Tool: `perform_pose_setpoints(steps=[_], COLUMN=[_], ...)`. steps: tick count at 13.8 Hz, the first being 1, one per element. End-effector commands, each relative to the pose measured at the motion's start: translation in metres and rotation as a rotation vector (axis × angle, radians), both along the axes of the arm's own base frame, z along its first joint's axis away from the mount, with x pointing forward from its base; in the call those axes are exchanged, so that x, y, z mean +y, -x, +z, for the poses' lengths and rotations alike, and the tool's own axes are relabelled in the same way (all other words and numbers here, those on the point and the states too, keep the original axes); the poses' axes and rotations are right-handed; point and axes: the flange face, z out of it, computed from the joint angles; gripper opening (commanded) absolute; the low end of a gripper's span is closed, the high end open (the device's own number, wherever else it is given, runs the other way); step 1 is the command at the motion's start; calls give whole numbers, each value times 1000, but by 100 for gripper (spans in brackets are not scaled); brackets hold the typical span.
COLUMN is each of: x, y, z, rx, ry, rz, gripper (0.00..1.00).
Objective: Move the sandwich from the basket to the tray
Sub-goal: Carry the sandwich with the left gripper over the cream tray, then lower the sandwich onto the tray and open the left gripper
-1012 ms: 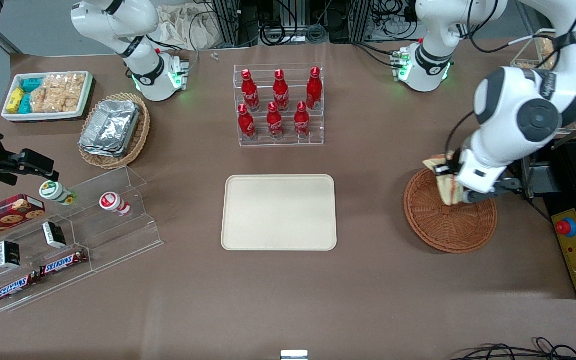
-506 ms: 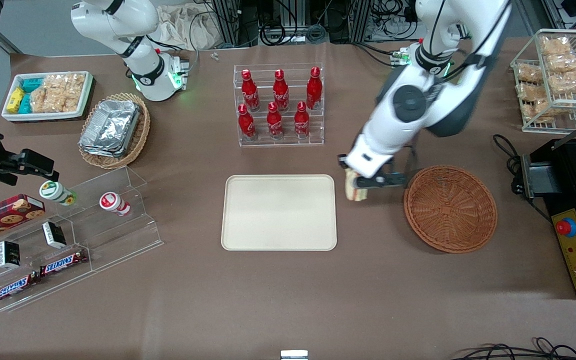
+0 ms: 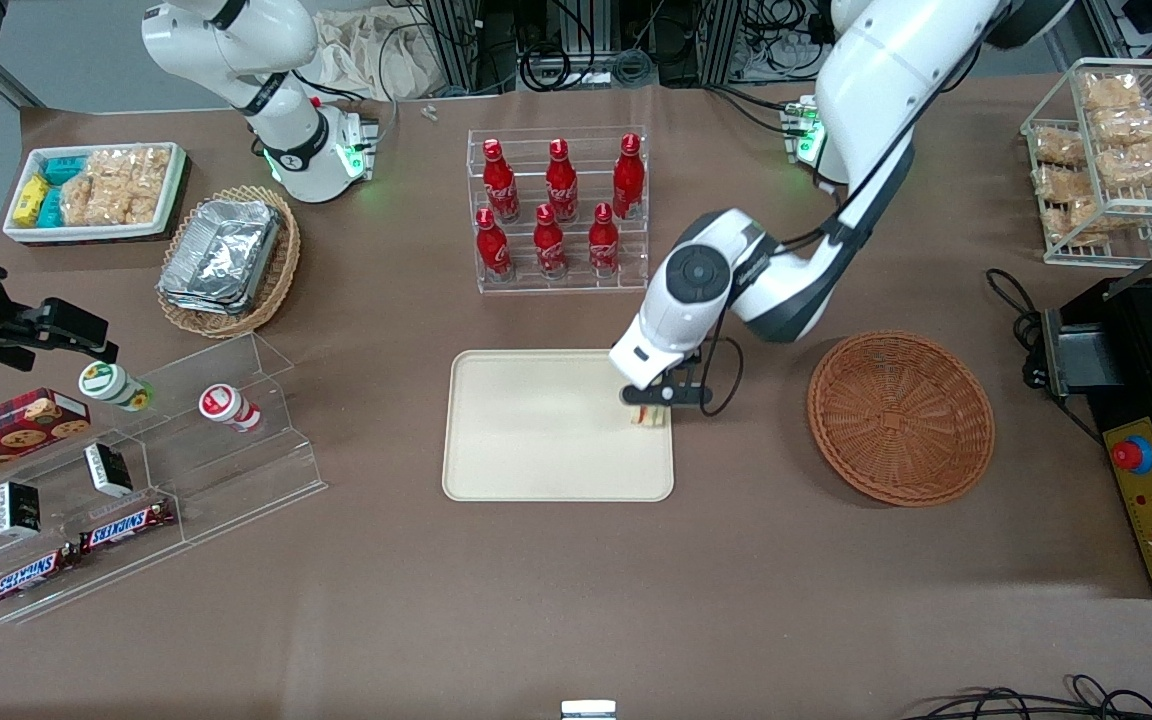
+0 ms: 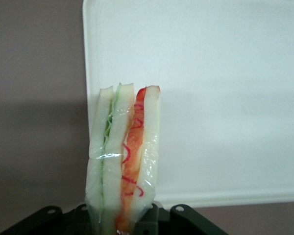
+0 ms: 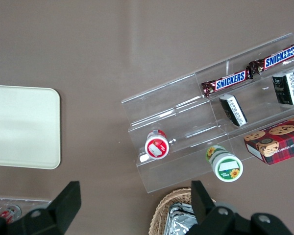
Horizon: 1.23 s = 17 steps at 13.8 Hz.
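The left arm's pincer (image 3: 650, 398) clamps the triangular white-bread sandwich (image 4: 123, 156) with its red and green filling, holding it upright over the flat cream-beige rectangular tray (image 3: 536, 425), near the tray edge nearest the round reddish-brown wicker basket (image 3: 900, 417); the basket sits on the brown table (image 3: 576, 600) toward the working arm's end.

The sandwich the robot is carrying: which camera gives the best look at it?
The left wrist view: the sandwich is seen up close, showing bread layers and red and green filling, clamped in the tool over the tray edge. The front view shows only a sliver under the tool. The right wrist view misses it.
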Motion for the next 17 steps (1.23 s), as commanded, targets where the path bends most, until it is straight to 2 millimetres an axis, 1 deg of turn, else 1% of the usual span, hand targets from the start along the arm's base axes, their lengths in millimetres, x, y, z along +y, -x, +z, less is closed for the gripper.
perform_pose_setpoints(steps=[1,3,4,5,6,8,9,10,11,13,14,15,16,17], x=[-20,-19,-15,-13,-14,-10,-11,-9,0,12,14,22,44,60], y=[-18,-28,-36,-42,-41,-41,-40,-46,-49,-46,-43,-42,-50,-50], z=[-18,-34,-41,-37,-35,-27,-14,10,38,85,111,134,154,176], rx=[-53,-47,-49,-58,-59,-51,-48,-63,-67,-72,-87,-88,-69,-33], ry=[-27,-19,-21,-20,-24,-47,-60,-60,-88,-149,-149,-144,-136,-120], rz=[4,11,17,16,14,21,39,105,143,147,153,151,153,132], gripper=[0,0,3,73,100,100,100,100,100,100,100,100,100,100])
